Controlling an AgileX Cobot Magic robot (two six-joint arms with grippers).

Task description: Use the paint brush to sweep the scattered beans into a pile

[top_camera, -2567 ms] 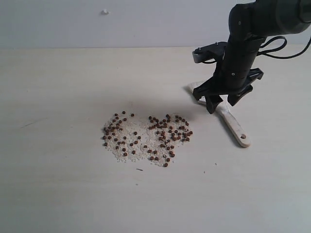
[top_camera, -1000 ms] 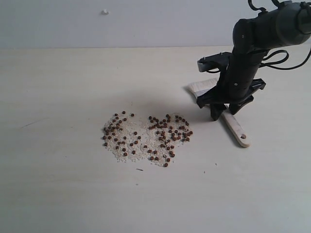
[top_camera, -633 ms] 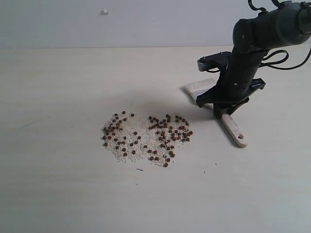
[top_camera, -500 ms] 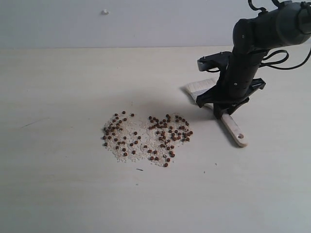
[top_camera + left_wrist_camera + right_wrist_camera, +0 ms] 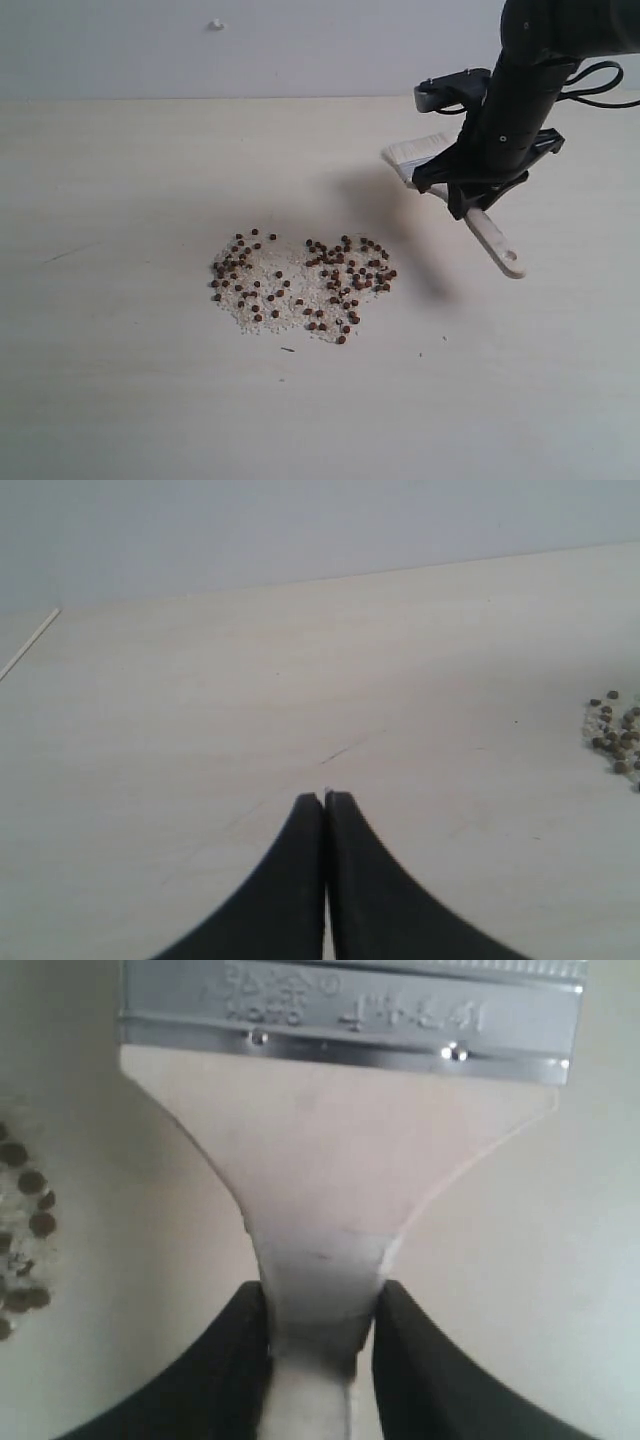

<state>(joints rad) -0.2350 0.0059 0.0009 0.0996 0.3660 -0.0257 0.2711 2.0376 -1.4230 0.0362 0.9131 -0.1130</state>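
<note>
Brush (image 5: 492, 238) neck is clamped between the right gripper's (image 5: 465, 205) fingers, held off the table (image 5: 130, 380), right of the beans (image 5: 300, 282) and apart from them. The right arm reaches down steeply. Left gripper (image 5: 325, 805) fingers are together, well above the table.

Pale, faintly wood-grained flat bench (image 5: 120, 400). Lying directly on it, near centre: many small round reddish-brown beans (image 5: 345, 262), scattered in a flat, two-lobed patch and mixed with fine whitish grains (image 5: 265, 270). Not heaped. One thin dark fleck (image 5: 287, 349) lies just beside the patch. Faint scratch (image 5: 62, 254) well apart, to the left.
</note>
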